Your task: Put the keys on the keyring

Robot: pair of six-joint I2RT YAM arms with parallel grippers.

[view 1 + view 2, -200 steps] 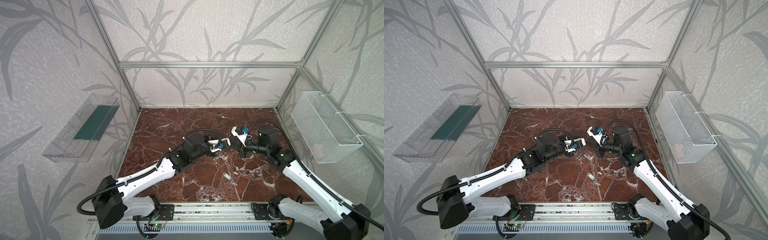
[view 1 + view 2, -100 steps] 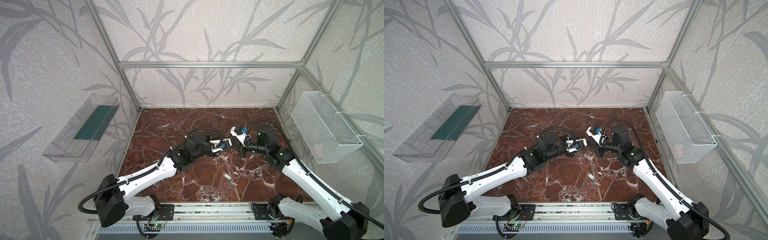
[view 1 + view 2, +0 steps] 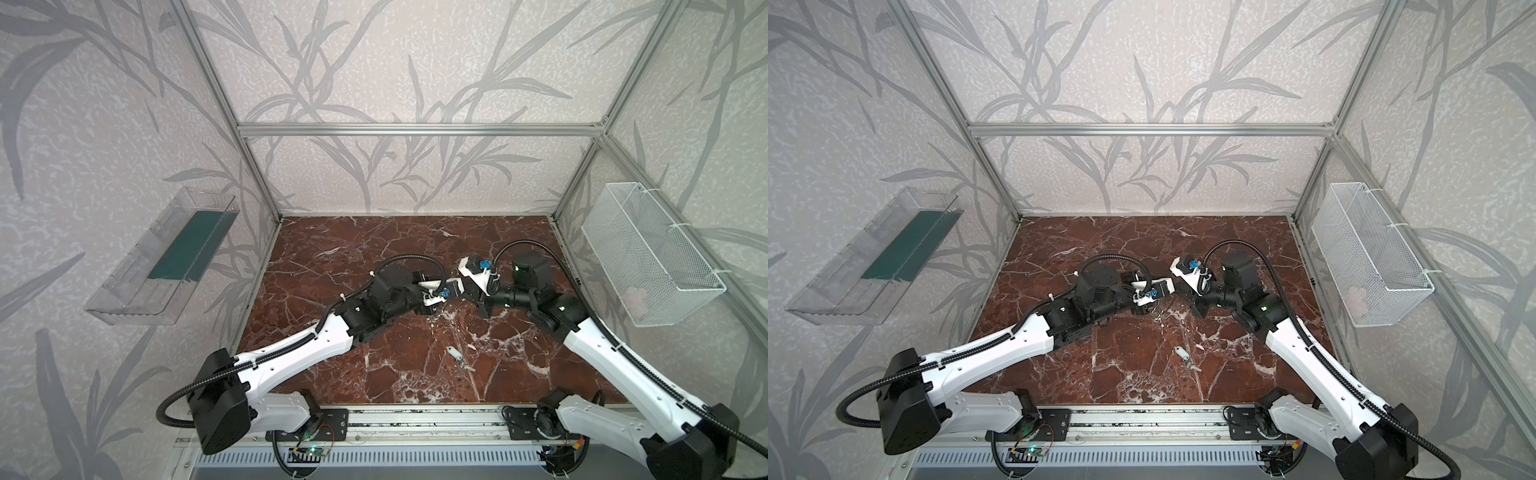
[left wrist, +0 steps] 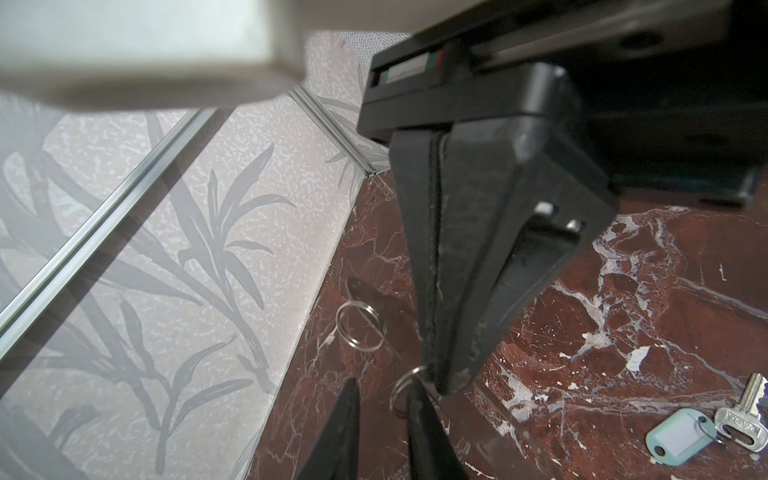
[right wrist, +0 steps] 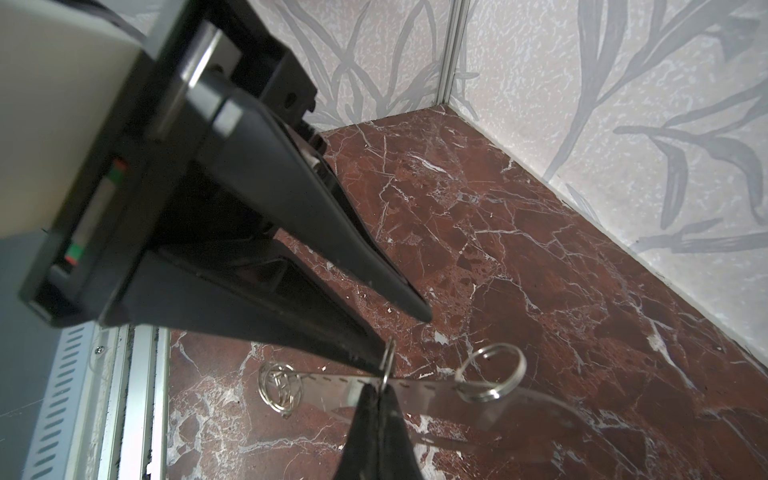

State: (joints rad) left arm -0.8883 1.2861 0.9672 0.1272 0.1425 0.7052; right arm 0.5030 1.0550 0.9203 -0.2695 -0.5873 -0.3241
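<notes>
My right gripper (image 5: 376, 388) is shut on the keyring (image 5: 436, 388), a flat clear plastic plate with a row of small holes, held above the marble floor. Three split rings hang from that row: one end ring (image 5: 282, 384), a middle ring (image 5: 388, 361) and another end ring (image 5: 492, 372). My left gripper (image 5: 399, 332) faces it, open by a narrow gap, with one fingertip (image 5: 374, 351) against the middle ring (image 4: 405, 390). Both grippers meet at mid-table in both top views. One of the keys (image 4: 744, 415), silver with a pale tag (image 4: 681, 436), lies on the floor (image 3: 456, 354) (image 3: 1180, 353).
A white wire basket (image 3: 648, 253) hangs on the right wall and a clear plastic tray (image 3: 166, 257) on the left wall. An aluminium rail (image 3: 415, 419) carrying both arm bases runs along the front edge. Patterned walls enclose the marble floor (image 3: 374, 257).
My left gripper has edged a little toward the right gripper and its jaws have narrowed somewhat. The right gripper keeps its hold on the plate.
</notes>
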